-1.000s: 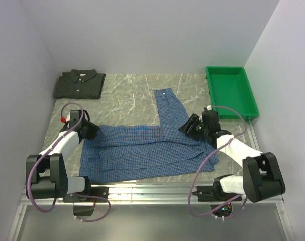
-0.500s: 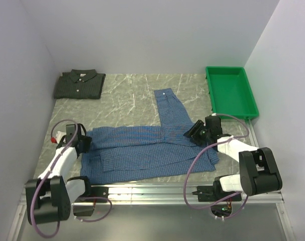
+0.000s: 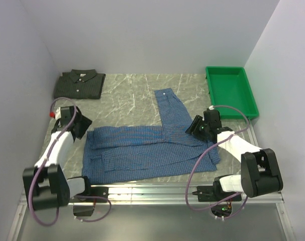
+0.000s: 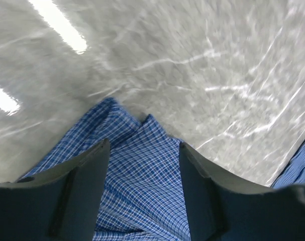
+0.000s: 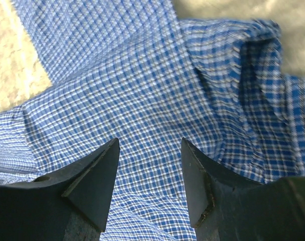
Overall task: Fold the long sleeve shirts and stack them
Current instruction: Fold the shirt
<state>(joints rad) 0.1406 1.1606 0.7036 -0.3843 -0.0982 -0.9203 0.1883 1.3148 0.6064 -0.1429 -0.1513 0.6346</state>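
Observation:
The blue check shirt [image 3: 147,150] lies spread on the table, one sleeve [image 3: 170,108] reaching toward the back. The dark green-grey shirt [image 3: 80,84] lies folded at the back left corner. My left gripper [image 3: 84,128] is open at the blue shirt's left edge; in the left wrist view its jaws straddle a cloth corner [image 4: 137,150]. My right gripper [image 3: 195,126] is open at the shirt's right side; the right wrist view shows blue cloth [image 5: 142,100] between its jaws, with bunched folds [image 5: 247,65] to the right.
A green plastic tray [image 3: 231,90] stands at the back right. Bare marbled table [image 3: 127,100] lies between the two shirts. White walls close in the left, back and right sides. A metal rail [image 3: 152,191] runs along the near edge.
My left gripper has moved left and up at the blue shirt's left edge. My right gripper has shifted slightly right and stays over the shirt's right side. The shirt's left edge lies flatter.

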